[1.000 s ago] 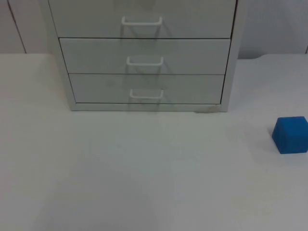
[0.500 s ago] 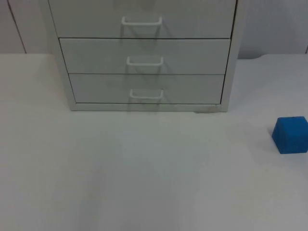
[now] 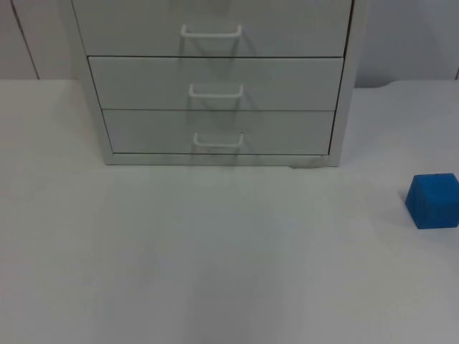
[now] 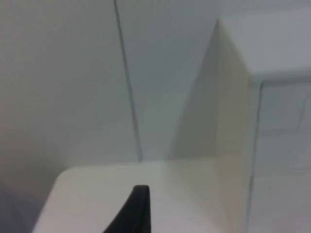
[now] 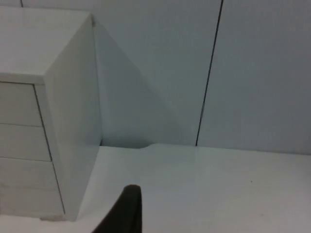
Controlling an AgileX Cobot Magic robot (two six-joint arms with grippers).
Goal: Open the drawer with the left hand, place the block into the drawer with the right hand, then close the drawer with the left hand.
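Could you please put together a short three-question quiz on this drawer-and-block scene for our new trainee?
1. True or false: all three drawer fronts of the white cabinet seen in the top view are shut.
2. Where does the blue block sit? A) on top of the cabinet B) on the table, to the right of the cabinet in the top view C) inside a drawer
3. Fill in: each drawer front has a white ____ at its middle, like the bottom drawer's.

Key: 1 true; 2 B; 3 handle.
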